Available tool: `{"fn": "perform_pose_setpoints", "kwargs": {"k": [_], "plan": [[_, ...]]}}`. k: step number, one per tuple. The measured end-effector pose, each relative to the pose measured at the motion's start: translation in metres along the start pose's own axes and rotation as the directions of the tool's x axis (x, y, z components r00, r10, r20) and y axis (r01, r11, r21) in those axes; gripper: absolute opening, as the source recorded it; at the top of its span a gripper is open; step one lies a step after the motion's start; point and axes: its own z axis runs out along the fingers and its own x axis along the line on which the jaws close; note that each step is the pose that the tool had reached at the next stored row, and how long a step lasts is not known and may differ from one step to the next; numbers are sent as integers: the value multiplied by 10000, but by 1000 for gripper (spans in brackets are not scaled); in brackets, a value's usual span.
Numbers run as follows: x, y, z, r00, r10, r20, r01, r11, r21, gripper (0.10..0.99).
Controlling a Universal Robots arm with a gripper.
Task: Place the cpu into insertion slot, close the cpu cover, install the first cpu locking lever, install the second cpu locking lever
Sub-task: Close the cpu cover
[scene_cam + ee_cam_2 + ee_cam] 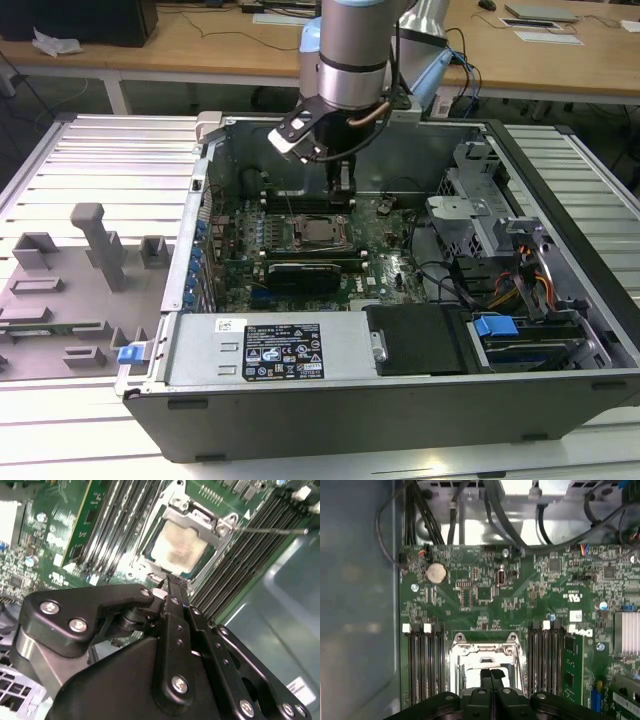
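Exterior view, mid-frame: pincer (pixel 342 195) closed on nothing, poised near the cpu cover (pixel 318 232). In the second wrist view the cover appears down over the cpu (pixel 182 545); shut tips probably serve as a pusher.

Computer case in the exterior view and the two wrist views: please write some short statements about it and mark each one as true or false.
1. The chip lies in the socket on the green board. True.
2. The gripper carries the chip. False: its fingers are shut on nothing, close over the socket.
3. Long black memory slots run on one side of the socket only. False: they run on both sides.
4. A round coin battery sits on the board. True.
5. A side panel closes the computer case. False: the case lies open, with the board in view.
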Motion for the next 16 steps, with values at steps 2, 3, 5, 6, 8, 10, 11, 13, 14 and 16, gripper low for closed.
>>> {"fn": "perform_pose_setpoints", "kwargs": {"k": [2,3,5,6,8,10,11,13,14,16], "plan": [[-1,-43,18,10000,1,1,-1,10000,-1,106],[-2,-70,31,10000,0,1,0,10000,-1,106],[-9,-104,59,10000,0,0,0,10000,-1,106],[-11,-112,67,10000,1,1,-1,10000,-1,106],[-18,-127,95,10000,0,0,0,10000,-1,106],[-21,-146,124,10000,0,1,0,10000,-1,106],[-21,-155,137,10000,1,0,-1,10000,-1,106],[-22,-160,145,10000,-2,2,2,10000,0,106],[-21,-161,145,10000,0,2,0,10000,0,106],[-21,-161,146,9992,-397,18,397,9992,-3,106]]}}
